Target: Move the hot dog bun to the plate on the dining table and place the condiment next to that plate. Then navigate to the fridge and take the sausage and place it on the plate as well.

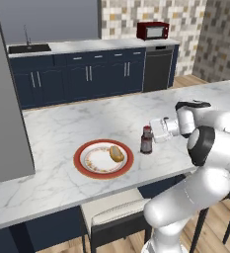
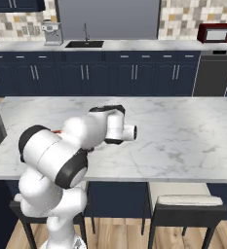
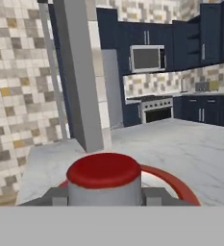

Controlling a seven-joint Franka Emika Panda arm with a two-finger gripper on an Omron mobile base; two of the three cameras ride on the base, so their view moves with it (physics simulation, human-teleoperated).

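Just ahead of our two-finger gripper in the left base view, the small dark-sauce condiment bottle with a red cap is standing on the white marble dining table, beside the orange-rimmed round plate carrying the golden-tan hot dog bun. In the right base view, our arm is hiding the bottle. In the hand view, the fingers are flanking the cap, apparently gripping it. We are risking toppling the bottle if we are pulling away before fully releasing.
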